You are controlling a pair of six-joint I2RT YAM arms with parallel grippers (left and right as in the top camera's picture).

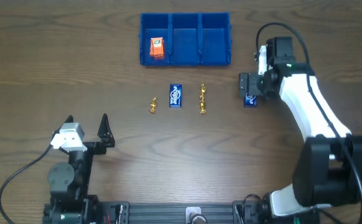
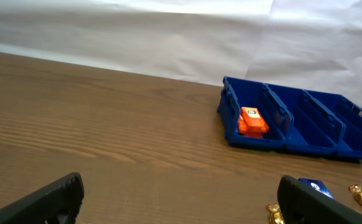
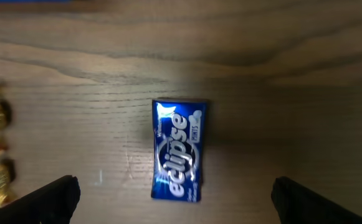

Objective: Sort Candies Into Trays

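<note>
The left pincer (image 1: 86, 119) sits wide open and empty, well short of the blue plastic three-compartment tray (image 1: 185, 61). Nearer the tray lie a blue foil mint packet (image 1: 176, 96) and three gold-wrapped candies (image 1: 202, 91). Right of these, the right pincer (image 3: 174, 190) hangs spread wide over a second blue packet (image 3: 177, 149) with white print, gripping nothing. An orange wrapped candy (image 1: 157, 48), its label too small to read, lies in the tray's left compartment.

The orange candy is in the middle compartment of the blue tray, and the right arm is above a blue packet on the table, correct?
Not quite: the top view shows the orange candy in the blue tray's left-end compartment, not the middle one. The right end effector is indeed above a blue packet on the table.
</note>
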